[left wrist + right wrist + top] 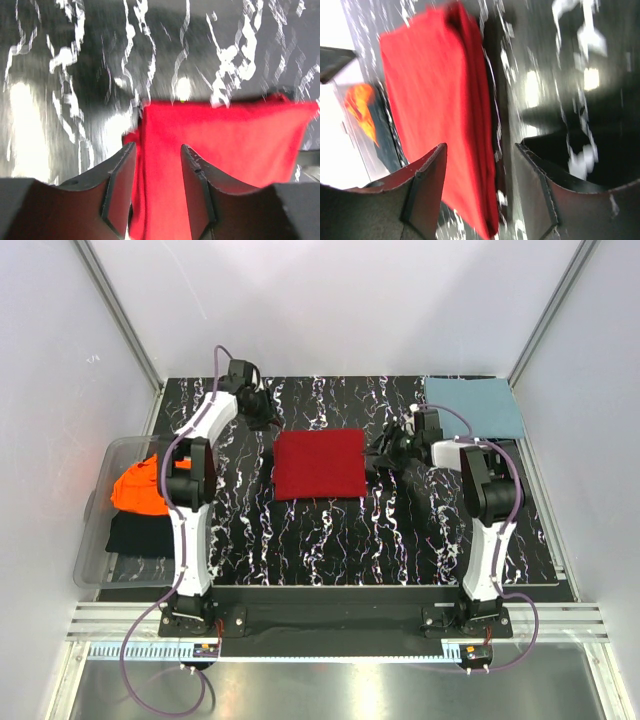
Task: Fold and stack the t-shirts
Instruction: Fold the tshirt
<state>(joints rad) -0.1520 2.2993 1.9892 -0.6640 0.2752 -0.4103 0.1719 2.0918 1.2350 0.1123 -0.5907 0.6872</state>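
The left tool (pixel 157 148) is spread open and grasps nothing, poised at the far left corner of the deep red t-shirt (pixel 318 463). The right tool (pixel 480 147) is likewise released, at the shirt's right edge. That shirt lies folded mid-table (pixel 330 540). The teal-blue t-shirt (pixel 472 406) is folded at the far right, and the orange t-shirt (pixel 137 486) sits in the clear bin (pixel 95 540) on the left. Stacking red onto teal looks next: pinch every layer at both edges, then lift level and together so the fold holds.
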